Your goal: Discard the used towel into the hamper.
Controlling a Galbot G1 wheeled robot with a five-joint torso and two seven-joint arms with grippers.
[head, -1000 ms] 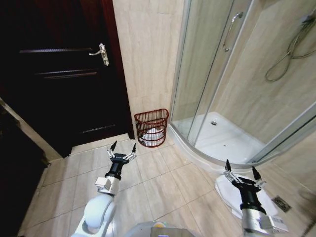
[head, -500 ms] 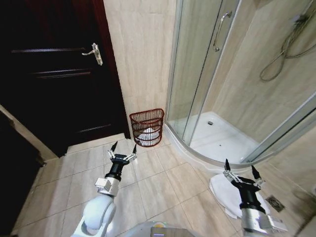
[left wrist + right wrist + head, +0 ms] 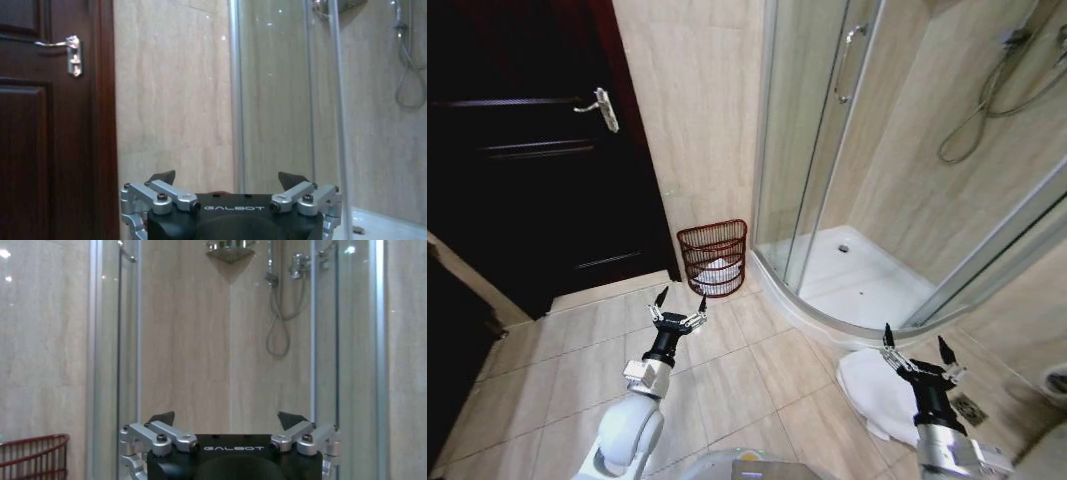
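Standing by the wall, the hamper [image 3: 713, 258] half hides white cloth; both grippers [image 3: 678, 306] [image 3: 917, 349] hover, fingers apart.

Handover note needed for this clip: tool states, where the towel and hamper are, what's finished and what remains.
Left tool: open, empty, held above the floor tiles short of the hamper.
Right tool: open, empty, above the white towel lying on the floor beside the shower tray.
Hamper stands against the wall between the dark door and the shower; something white already lies inside it.
Done: nothing grasped yet.
Left: pick up the floor towel, carry it over, drop it in the hamper.
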